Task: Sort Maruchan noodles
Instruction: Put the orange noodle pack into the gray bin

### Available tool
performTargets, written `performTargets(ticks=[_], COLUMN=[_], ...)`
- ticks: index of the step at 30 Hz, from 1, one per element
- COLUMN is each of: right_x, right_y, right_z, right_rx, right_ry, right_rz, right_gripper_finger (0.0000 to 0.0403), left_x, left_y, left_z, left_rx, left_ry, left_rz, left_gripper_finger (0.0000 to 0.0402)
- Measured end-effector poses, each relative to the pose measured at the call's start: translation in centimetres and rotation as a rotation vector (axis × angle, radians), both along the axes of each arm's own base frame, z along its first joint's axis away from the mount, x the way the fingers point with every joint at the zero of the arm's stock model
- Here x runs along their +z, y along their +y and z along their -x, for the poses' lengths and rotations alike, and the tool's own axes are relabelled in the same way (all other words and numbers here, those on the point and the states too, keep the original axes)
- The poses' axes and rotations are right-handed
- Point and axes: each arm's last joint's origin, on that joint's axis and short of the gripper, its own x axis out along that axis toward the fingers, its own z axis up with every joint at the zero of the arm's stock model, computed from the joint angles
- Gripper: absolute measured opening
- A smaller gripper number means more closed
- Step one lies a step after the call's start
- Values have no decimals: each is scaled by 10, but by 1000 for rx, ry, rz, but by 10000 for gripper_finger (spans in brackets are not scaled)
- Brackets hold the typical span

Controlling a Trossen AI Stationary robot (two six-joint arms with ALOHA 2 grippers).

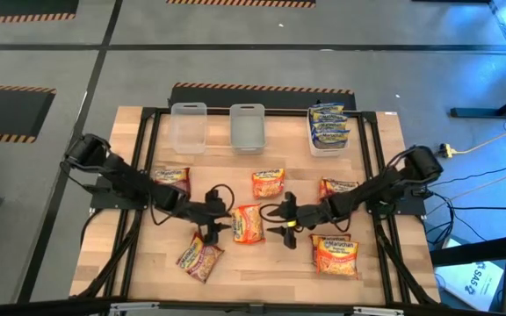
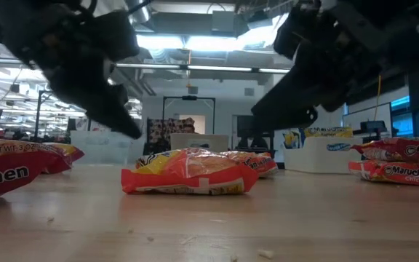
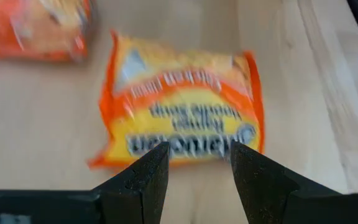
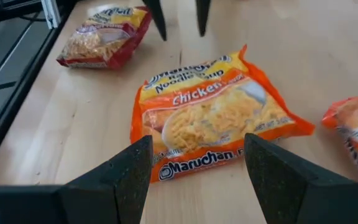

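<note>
Both hands gape beside crinkly orange square packet (image 1: 248,224).

1. A light wooden table (image 1: 148,263) carries everything.
2. Three clear tubs (image 1: 247,125) line its far edge.
3. Seven noodle packets (image 1: 247,223) lie scattered over the wood.

orange noodle packet (image 3: 182,106) flat on wooden table (image 3: 36,118), just beyond spread dark fingers (image 3: 143,180) of left gripper (image 3: 194,163); second orange packet (image 3: 33,28) near.
</note>
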Motion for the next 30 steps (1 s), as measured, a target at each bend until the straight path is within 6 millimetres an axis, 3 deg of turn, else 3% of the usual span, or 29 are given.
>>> performTargets(ticks=[13, 22, 30], right_x=[-27, -42, -34], right_y=[-1, 14, 28], right_z=[-16, -36, -43], right_rx=[-1, 79, 128], right_ry=[20, 54, 19], right_rz=[18, 3, -2], right_gripper_finger=[236, 236, 236], left_x=[-41, -37, -32], left_y=[-1, 21, 39], left_z=[-10, -15, -25], left_rx=[97, 174, 200], left_ry=[118, 100, 21], left_rz=[97, 55, 35], left_gripper_finger=[166, 166, 166])
